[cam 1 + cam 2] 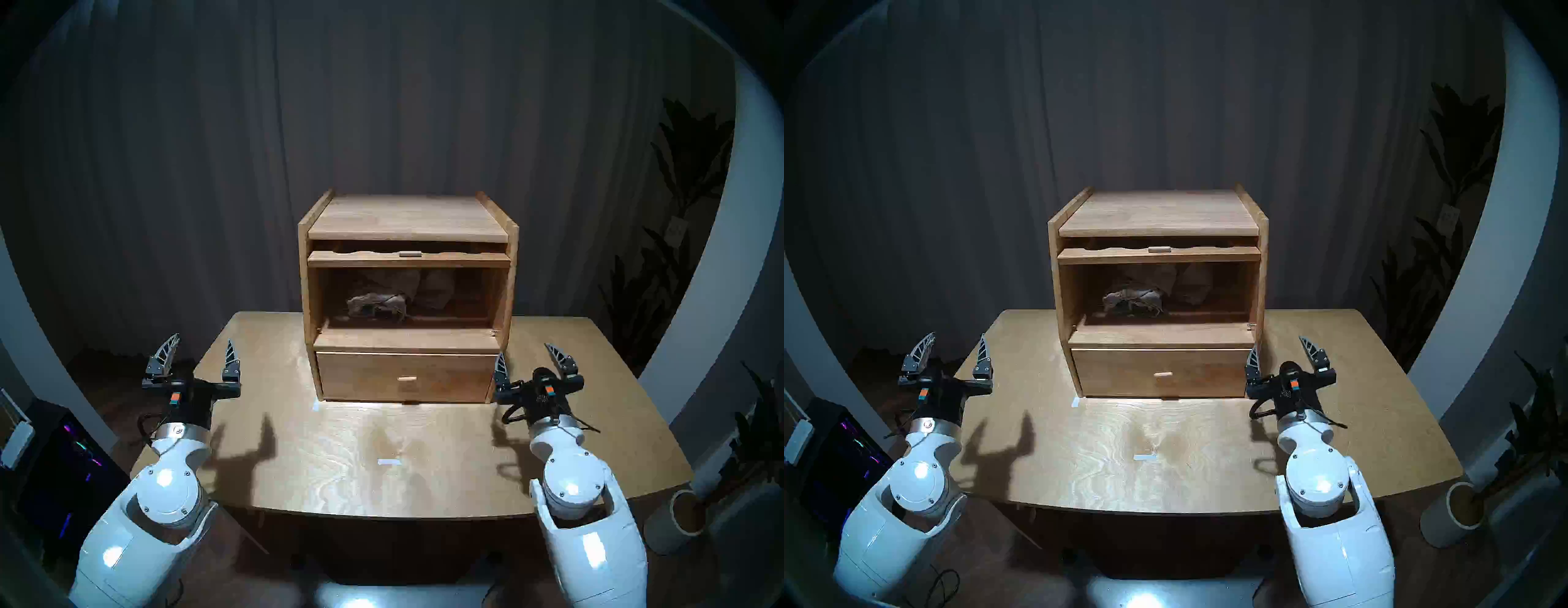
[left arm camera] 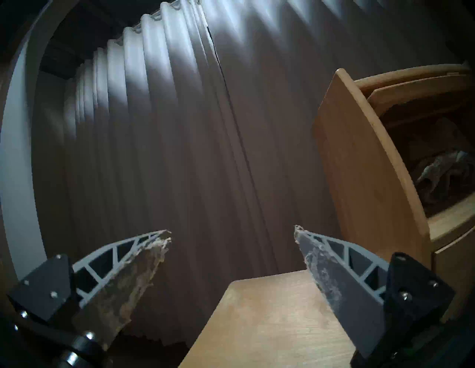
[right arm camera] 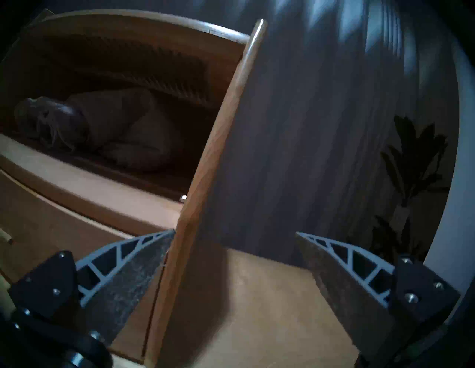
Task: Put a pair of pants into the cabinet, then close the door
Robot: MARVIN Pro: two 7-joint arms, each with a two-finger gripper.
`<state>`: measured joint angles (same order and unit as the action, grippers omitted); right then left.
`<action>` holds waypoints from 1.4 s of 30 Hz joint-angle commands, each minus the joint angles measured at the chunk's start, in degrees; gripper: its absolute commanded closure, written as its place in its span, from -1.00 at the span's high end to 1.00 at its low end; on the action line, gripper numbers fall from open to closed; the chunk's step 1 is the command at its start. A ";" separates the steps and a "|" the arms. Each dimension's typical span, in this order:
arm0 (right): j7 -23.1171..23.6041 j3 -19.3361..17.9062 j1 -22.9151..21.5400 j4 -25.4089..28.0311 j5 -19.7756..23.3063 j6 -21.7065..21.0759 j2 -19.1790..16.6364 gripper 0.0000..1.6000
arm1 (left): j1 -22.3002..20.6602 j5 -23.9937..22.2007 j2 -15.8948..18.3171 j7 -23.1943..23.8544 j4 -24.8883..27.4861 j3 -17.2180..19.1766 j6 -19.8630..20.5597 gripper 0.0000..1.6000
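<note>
Both arms rise at the table's (image 1: pixel 339 488) near corners, left gripper (image 1: pixel 197 361) and right gripper (image 1: pixel 528 363) spread wide and empty, flanking the cabinet (image 1: pixel 407 220). Beyond a white tape strip (image 1: pixel 389 462) and the shut drawer (image 1: pixel 403 375), the door (image 1: pixel 409 258) lies tucked level under the top. Nothing blocks the opening; the pair of pants (image 1: pixel 377 303) lies crumpled inside, long axis left-to-right.

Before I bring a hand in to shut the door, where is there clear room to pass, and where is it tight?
Free: the table between the left gripper and right gripper, in front of the drawer, bare except a small white strip. Tight: the right gripper sits close beside the cabinet lower right corner. The door is raised under the top; the pair of pants fills the compartment's middle.
</note>
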<state>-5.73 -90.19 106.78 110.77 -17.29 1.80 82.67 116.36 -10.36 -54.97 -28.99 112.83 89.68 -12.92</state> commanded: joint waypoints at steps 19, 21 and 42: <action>3.68 10.40 -6.94 16.02 -23.91 1.93 -9.86 1.00 | 1.06 -5.51 2.31 4.60 1.10 2.37 -1.47 1.00; 4.33 10.77 -7.34 16.68 -25.61 1.96 -10.60 1.00 | 1.10 -5.94 2.46 4.95 1.14 2.51 -1.54 1.00; 14.44 8.67 -9.79 19.26 -48.02 0.57 -21.26 1.00 | 2.32 -12.80 5.00 11.15 2.12 5.42 -3.21 1.00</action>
<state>6.27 -80.39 98.56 127.74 -58.73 2.85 65.78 118.26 -21.29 -51.36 -19.92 113.46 93.40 -14.88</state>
